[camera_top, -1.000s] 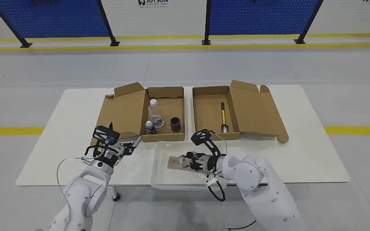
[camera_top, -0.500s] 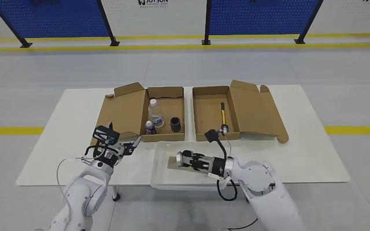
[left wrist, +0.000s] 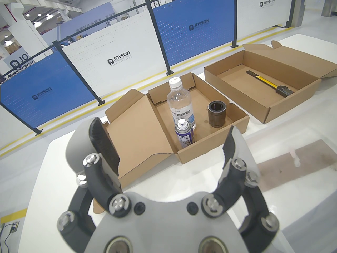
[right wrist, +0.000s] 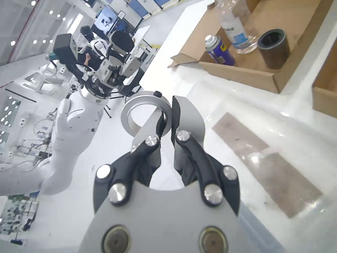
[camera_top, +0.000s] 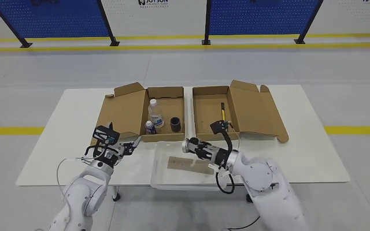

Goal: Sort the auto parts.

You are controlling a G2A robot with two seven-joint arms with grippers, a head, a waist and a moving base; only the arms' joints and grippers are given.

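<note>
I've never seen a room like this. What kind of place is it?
Probably a factory hall or robot workshop: blue and white fence panels, yellow lines on the floor, and a table with boxes of parts.

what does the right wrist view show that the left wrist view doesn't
Right wrist view: the right gripper shut on a silver ring. Left wrist view: the left gripper open and empty, and a caliper lying in the right cardboard box. Both: the left cardboard box holding a clear bottle, a spray can and a dark cylinder.
</note>
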